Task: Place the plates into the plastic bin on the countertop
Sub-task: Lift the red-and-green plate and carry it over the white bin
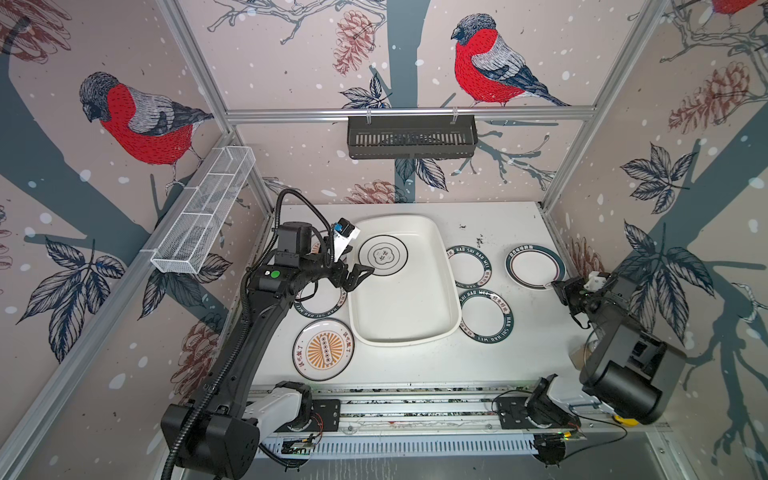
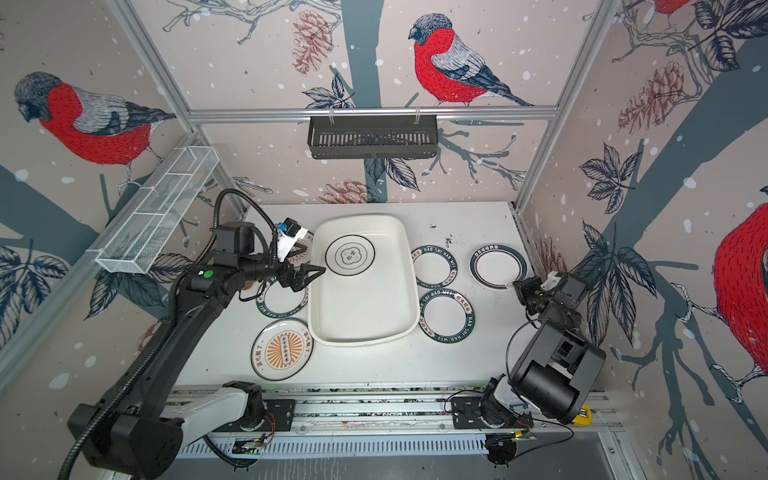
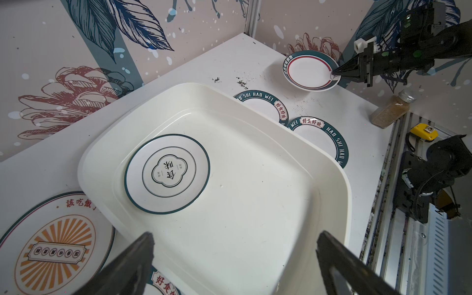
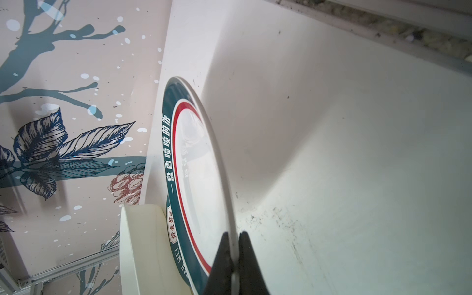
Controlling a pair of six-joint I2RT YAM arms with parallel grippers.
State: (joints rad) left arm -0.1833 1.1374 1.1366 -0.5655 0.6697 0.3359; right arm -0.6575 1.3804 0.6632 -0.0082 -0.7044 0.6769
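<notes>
The white plastic bin (image 1: 399, 307) sits mid-countertop (image 1: 532, 340) and holds one plate with thin black rings (image 1: 382, 254) (image 3: 167, 173). My left gripper (image 1: 360, 280) (image 3: 235, 236) hangs open and empty over the bin's left edge. My right gripper (image 1: 555, 286) (image 4: 233, 236) is shut on the near rim of a plate with a green and red border (image 1: 535, 266) (image 4: 199, 166), which is tilted up on that side. Two green-lettered plates (image 1: 469, 266) (image 1: 486, 316) lie right of the bin. A third one (image 1: 322, 299) and an orange sunburst plate (image 1: 323, 350) lie to the bin's left.
A black slotted rack (image 1: 411, 137) hangs on the back wall and a white wire mesh basket (image 1: 203, 212) on the left wall. A spice bottle (image 3: 392, 111) stands near the front right edge. Dirt specks (image 1: 480, 240) dot the back of the countertop.
</notes>
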